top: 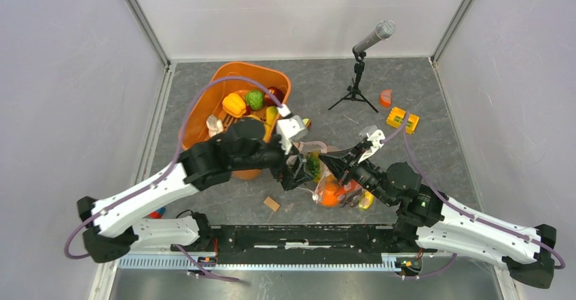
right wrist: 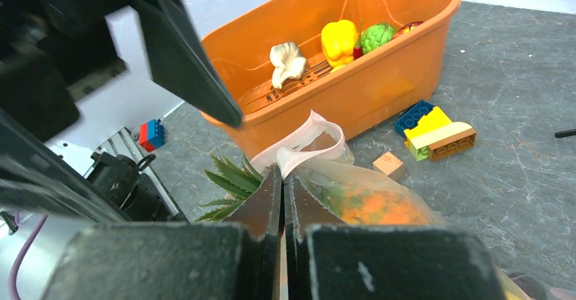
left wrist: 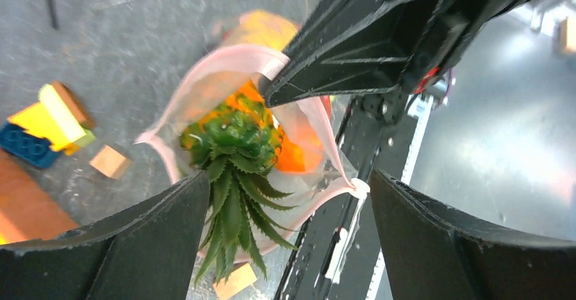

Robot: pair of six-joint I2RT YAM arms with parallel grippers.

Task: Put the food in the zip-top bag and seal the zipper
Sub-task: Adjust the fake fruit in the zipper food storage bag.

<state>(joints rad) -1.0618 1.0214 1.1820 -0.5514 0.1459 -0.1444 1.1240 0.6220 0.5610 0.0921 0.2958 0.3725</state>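
While gripping the zipper (left wrist: 224, 54) in the clenched right end effector (right wrist: 283, 178), with left end effector (left wrist: 289, 178) released over the pineapple (left wrist: 234, 140), risks protruding leaves jamming the seal.

Your grey desk (top: 441, 144) carries the orange tub (top: 207, 113) at upper left of centre and a microphone tripod (top: 354, 89) above centre. At upper right lie 1 orange piece (top: 386, 98) and 1 yellow block (top: 402, 119). 1 wooden block (top: 272, 203) lies below centre, and the zip-top bag (top: 325, 178) sits mid-frame.
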